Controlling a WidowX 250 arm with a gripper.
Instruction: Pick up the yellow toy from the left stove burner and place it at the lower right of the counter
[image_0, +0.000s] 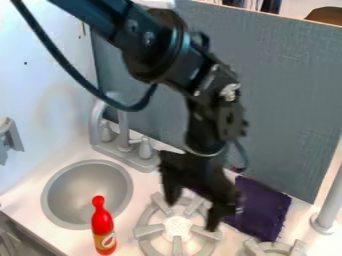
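The black gripper (192, 214) hangs over the back of the stove burner (178, 227), its two fingers spread apart with nothing seen between them. A purple cloth (260, 207) lies on the counter behind and to the right of the gripper, partly hidden by it. To the left, a red bottle (103, 227) stands upright at the front of the counter, beside the sink and apart from the gripper.
A round grey sink (87, 192) is set in the counter at the left, with a grey faucet (123, 135) behind it. Part of a second burner (274, 248) shows at the bottom right, near a grey post (327, 210). A grey panel (287, 100) stands behind the counter.
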